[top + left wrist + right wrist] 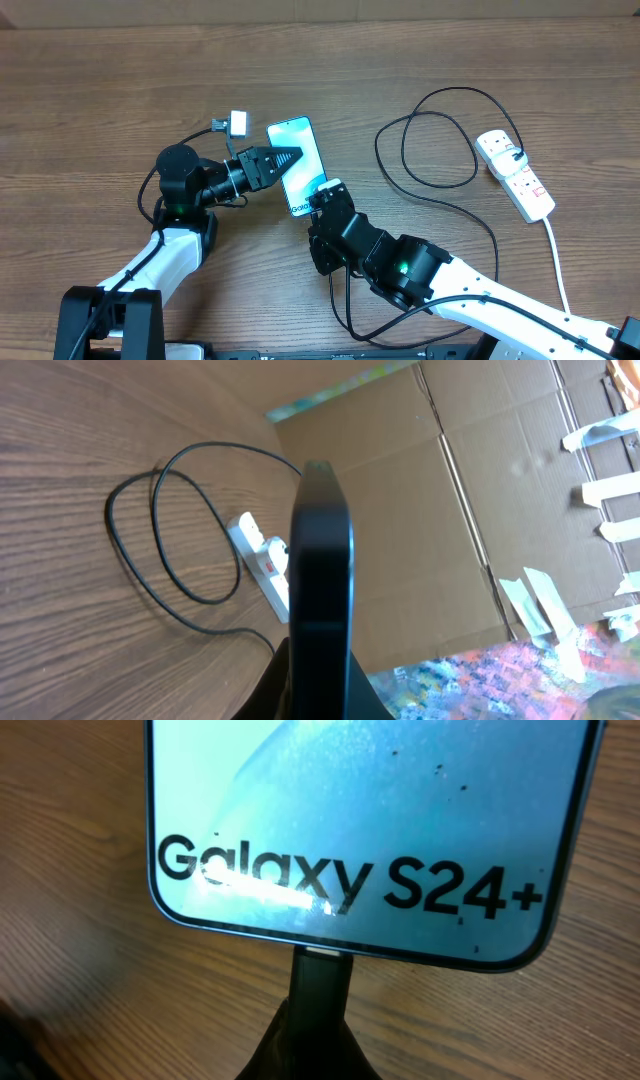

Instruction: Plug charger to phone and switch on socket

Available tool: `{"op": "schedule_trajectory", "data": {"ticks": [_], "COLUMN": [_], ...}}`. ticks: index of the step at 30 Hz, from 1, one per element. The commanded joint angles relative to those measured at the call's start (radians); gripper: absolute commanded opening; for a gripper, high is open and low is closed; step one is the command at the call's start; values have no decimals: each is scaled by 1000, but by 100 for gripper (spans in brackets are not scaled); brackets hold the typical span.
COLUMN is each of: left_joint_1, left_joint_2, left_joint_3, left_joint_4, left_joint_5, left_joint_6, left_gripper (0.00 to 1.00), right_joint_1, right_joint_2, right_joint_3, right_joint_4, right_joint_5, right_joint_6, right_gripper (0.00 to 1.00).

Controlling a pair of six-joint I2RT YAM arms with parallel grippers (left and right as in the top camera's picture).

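Left hand point(292, 158) pinches the phone point(296, 135) flat between its fingers, one on the screen and one beneath, near the middle of the worktop point(100, 90). From the left wrist the phone shows edge-on. Right hand point(327, 190) is pressed together on the black tip of the charger point(320, 975), held against the middle of the phone's end that faces the front edge, just below the "Galaxy S24+" lettering. The tip touches that end and seems to sit in the port, though how deep is unclear. The charger's thin black cable loops out towards the right edge. It reaches the white socket point(515, 175), which lies slantwise near the right edge, well apart from the phone.
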Motion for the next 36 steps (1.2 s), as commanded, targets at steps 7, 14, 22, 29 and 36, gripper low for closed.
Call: {"op": "schedule_trajectory", "data": {"ticks": [7,14,22,29,36], "left_joint_1": [-92,-154,-153,-108,-64], "left_joint_2": [0,5,147,286,371], "left_joint_3": [-17,150,483,505,505], "left_joint_4": [-131,-466,-1242,-1251,-1250], "left_joint_5": [-14,-137,-351,-284,-308], "left_joint_6": [13,229,780,955,951], "left_gripper": [4,4,4,4,4], "right_joint_1": [-3,-3,-3,-3,-3], "right_joint_2": [-87,-387,-521,-500,-482], "right_joint_3": [64,64,64,64,63], "right_joint_4": [4,-137,-258,-285,-298], "right_joint_5": [-47,50,146,146,146], "right_joint_6": [-21,-21,-21,-21,-21], "right_gripper": [42,64,64,65,68]}}
